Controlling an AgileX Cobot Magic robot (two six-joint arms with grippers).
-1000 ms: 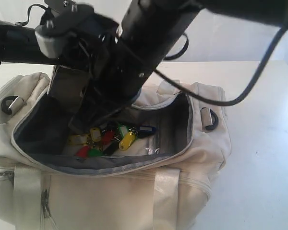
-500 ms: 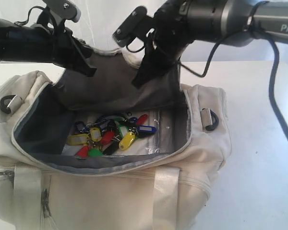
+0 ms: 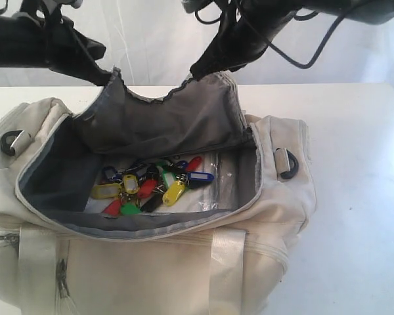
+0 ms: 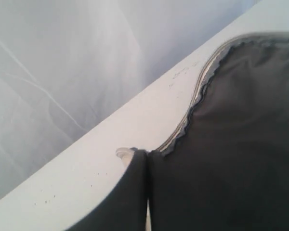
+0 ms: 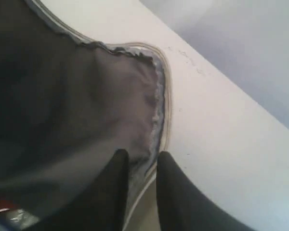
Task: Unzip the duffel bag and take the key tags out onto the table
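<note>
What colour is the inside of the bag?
Dark grey. The duffel bag lining shows best in the exterior view.

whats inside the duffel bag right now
A bunch of coloured key tags lies on the floor of the duffel bag. The bag's near wall hides the front strip of that floor.

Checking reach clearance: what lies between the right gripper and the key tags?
Exterior view: the duffel bag's lifted grey-lined flap hangs from the right gripper, above the key tags.

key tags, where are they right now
In the exterior view the key tags lie inside the open duffel bag, on its floor, left of centre.
</note>
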